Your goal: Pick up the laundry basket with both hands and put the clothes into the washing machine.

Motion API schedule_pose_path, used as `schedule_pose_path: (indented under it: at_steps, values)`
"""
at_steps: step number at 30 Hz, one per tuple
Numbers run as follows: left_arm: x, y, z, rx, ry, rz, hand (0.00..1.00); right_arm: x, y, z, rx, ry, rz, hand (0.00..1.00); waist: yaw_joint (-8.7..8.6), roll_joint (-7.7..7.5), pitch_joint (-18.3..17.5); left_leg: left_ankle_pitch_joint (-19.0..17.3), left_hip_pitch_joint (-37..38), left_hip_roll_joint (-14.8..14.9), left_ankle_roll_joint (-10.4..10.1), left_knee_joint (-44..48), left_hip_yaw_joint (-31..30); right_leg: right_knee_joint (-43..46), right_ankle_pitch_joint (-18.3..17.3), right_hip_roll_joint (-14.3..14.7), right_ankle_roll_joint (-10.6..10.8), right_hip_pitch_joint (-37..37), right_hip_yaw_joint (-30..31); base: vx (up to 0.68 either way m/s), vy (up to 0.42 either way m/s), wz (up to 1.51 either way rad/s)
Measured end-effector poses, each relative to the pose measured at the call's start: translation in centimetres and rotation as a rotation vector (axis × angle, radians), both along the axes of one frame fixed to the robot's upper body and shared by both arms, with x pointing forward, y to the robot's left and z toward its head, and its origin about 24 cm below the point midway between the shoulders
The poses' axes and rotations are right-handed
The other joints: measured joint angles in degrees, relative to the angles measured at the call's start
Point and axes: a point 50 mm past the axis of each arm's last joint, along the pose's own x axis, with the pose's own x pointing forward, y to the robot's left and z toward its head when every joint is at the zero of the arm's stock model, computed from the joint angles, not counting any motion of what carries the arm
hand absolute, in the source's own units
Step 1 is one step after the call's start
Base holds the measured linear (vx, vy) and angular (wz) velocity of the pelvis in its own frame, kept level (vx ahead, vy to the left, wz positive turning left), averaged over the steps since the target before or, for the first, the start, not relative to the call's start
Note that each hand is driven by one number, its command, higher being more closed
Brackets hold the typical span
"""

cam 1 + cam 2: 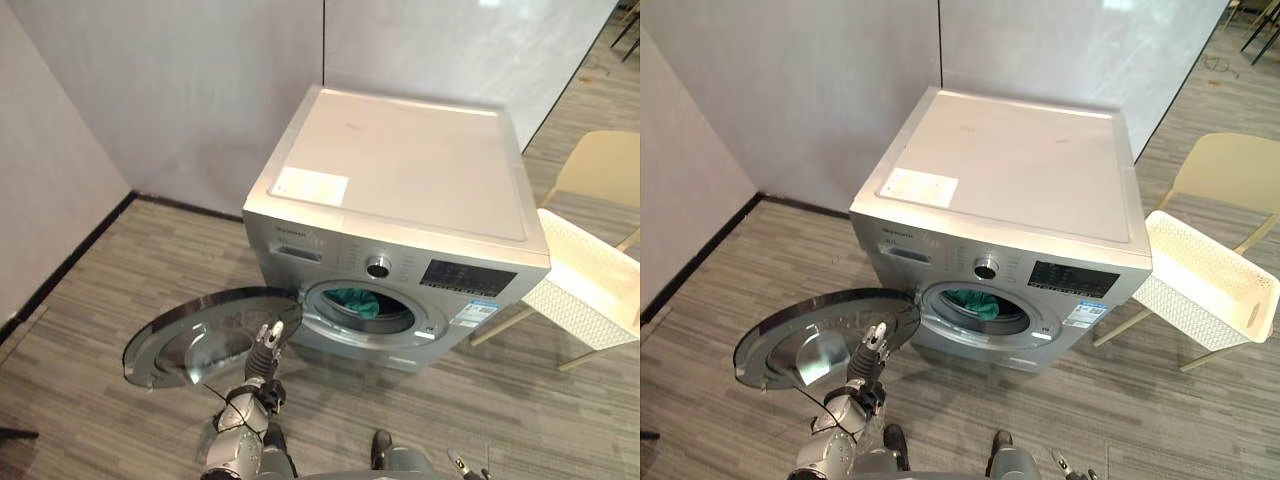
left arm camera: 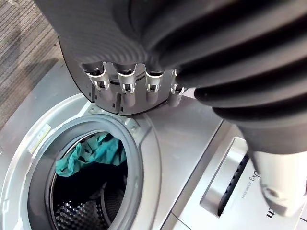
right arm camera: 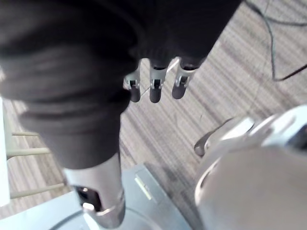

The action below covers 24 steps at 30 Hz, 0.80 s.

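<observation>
The left hand [image 1: 266, 350] was open, its straight fingers against the edge of the round door [image 1: 190, 345]. Just past it, green clothes [image 2: 91, 153] lay in the washing machine [image 1: 400, 170], partly hidden in the dark. The right hand [image 3: 153, 84] hung loose, holding nothing. The white laundry basket [image 1: 585, 290] sat well beyond it on a chair [image 1: 605, 165]. The words on the sticker [image 1: 311, 186] were too small to read.

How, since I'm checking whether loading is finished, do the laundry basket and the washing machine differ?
The laundry basket is white; the washing machine is silver-grey. The basket looks empty; the machine's drum holds teal clothes. The basket lies tilted on a beige chair; the machine stands on the floor.
</observation>
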Motion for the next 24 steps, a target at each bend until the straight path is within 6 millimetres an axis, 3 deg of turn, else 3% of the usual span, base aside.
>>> schedule_pose_path:
  at_steps: [3, 4, 5, 6, 7, 9, 10, 12, 13, 14, 15, 16, 19, 21, 24]
  values:
    - [-0.4, -0.7, -0.1, -0.002, 0.01, -0.038, 0.0, 2.5, 0.0, 0.5, -0.011, -0.044, 0.054, 0.0, 0.42, 1.35, 0.0, 0.54, -4.15, 0.92, -0.93, 5.39, -4.18, 2.72, 0.77, 0.84, -1.8, -1.31, -1.4, 0.11, -0.041, 0.34]
    - [0.1, -0.7, 0.2, 0.012, -0.006, -0.067, 0.0, 3.4, -0.1, 0.7, -0.016, -0.062, 0.063, 0.0, 0.54, 1.62, 0.28, 1.46, -4.77, 0.95, -2.34, 4.72, -6.96, 2.23, 0.92, 1.22, -2.46, -1.1, -2.47, 0.04, -0.017, 0.55]
    - [0.5, -0.8, 0.5, 0.014, -0.021, -0.076, 0.0, 4.2, -0.2, 0.9, -0.022, -0.078, 0.071, 0.0, 0.94, 1.23, 0.95, -2.97, -6.32, 1.48, -1.6, 11.4, -8.26, 2.59, 0.43, 0.33, -3.21, -0.84, -3.49, 0.0, 0.007, 0.37]
    - [0.4, -0.8, 0.5, 0.012, -0.022, -0.073, 0.0, 4.8, -0.4, 1.1, -0.029, -0.09, 0.08, 0.0, 1.41, 1.18, 1.44, -7.89, -8.14, 2.54, 0.92, 22.69, -8.72, 3.53, 0.35, 0.39, -3.35, -0.56, -3.67, -0.02, 0.025, 0.11]
    - [0.3, -1.0, 0.4, 0.011, -0.019, -0.084, 0.0, 5.2, -0.7, 1.3, -0.042, -0.1, 0.092, 0.0, 1.29, 1.12, 1.53, -10.32, -8.14, 3.21, 0.68, 30.44, -8.92, 3.5, 0.35, 0.19, -3.36, 0.45, -3.67, -0.05, 0.06, -0.01]
    - [0.6, -1.7, 0.8, -0.005, -0.036, -0.101, 0.0, 5.4, -1.2, 1.6, -0.063, -0.109, 0.108, 0.0, 0.71, 1.53, 1.29, -11.58, -6.23, 5.36, 0.73, 36.88, -10.1, 2.4, 0.65, -0.03, -2.87, 1.43, -3.9, -0.06, 0.093, 0.1]
    - [1.1, -2.1, 1.2, -0.013, -0.059, -0.109, 0.0, 5.5, -1.7, 1.7, -0.079, -0.104, 0.128, 0.0, -0.27, 2.64, 0.63, -11.92, -4.7, 7.74, 0.28, 35.49, -12.81, 1.64, 1.47, 0.34, -1.64, 1.03, -4.69, -0.1, 0.205, 0.28]
    - [1.7, -2.2, 1.6, -0.012, -0.081, -0.115, 0.0, 5.3, -2.1, 1.7, -0.087, -0.092, 0.13, 0.0, -0.73, 3.75, -0.06, -16.09, -3.2, 7.35, -5.86, 28.75, -15.14, 1.28, 2.87, 0.08, -0.3, -1.04, -5.07, -0.11, 0.298, 0.23]
    - [2.2, -1.9, 2.0, 0.001, -0.098, -0.118, 0.0, 5.2, -2.2, 1.6, -0.088, -0.085, 0.128, 0.0, -0.91, 4.39, -0.36, -19.08, -2.14, 6.52, -5.94, 22.79, -14.89, -0.06, 4.81, -0.37, 0.84, -2.14, -5.12, -0.12, 0.313, 0.18]
    - [2.7, -1.2, 2.6, 0.038, -0.13, -0.135, 0.0, 4.8, -0.6, 0.9, -0.032, -0.057, 0.128, 0.0, -0.9, 1.22, 0.48, -18.62, -2.13, 3.51, -4.46, 19.42, -13.71, -2.95, 7.76, -2.37, 1.57, -2.89, -5.0, -0.13, 0.282, 0.15]
    - [2.7, -0.9, 2.7, 0.049, -0.133, -0.138, 0.0, 4.7, -0.2, 0.8, -0.019, -0.052, 0.128, 0.0, -0.7, 1.55, 0.93, -18.41, -2.31, 2.72, -4.14, 19.07, -13.73, -3.54, 8.45, -2.67, 1.43, -3.11, -4.92, -0.17, 0.239, 0.16]
    - [2.6, -0.1, 2.7, 0.085, -0.132, -0.159, 0.0, 4.3, 0.8, 0.5, 0.013, -0.042, 0.117, 0.0, -0.62, 0.22, 0.44, -18.15, -4.48, 0.88, -3.68, 19.49, -14.03, -4.81, 9.98, -4.12, 1.81, -3.87, -4.8, -0.17, 0.171, 0.13]
    - [3.1, 1.1, 3.8, 0.122, -0.179, -0.163, 0.0, 4.6, 1.8, 0.4, 0.048, -0.054, 0.099, 0.0, -0.41, -1.75, -0.51, -17.2, -9.82, -2.57, -1.49, 19.88, -13.8, -5.61, 10.45, -6.99, 2.36, -8.16, -3.86, -0.19, 0.168, 0.22]
    - [3.3, 1.7, 4.3, 0.135, -0.209, -0.159, 0.0, 5.3, 1.9, 0.7, 0.053, -0.079, 0.095, 0.0, 0.15, -1.47, -0.23, -16.0, -12.5, -3.84, -0.28, 19.7, -13.09, -7.51, 10.47, -7.4, 1.95, -10.78, -1.56, -0.08, 0.099, -0.04]
    - [2.9, 2.0, 4.8, 0.132, -0.231, -0.153, 0.0, 4.4, 2.8, 0.4, 0.07, -0.066, 0.116, 0.0, 1.07, -1.61, -0.11, -16.68, -12.19, -3.32, 0.14, 22.02, -12.04, -7.43, 12.97, -6.99, -2.23, -9.42, -1.34, -0.03, 0.059, -0.04]
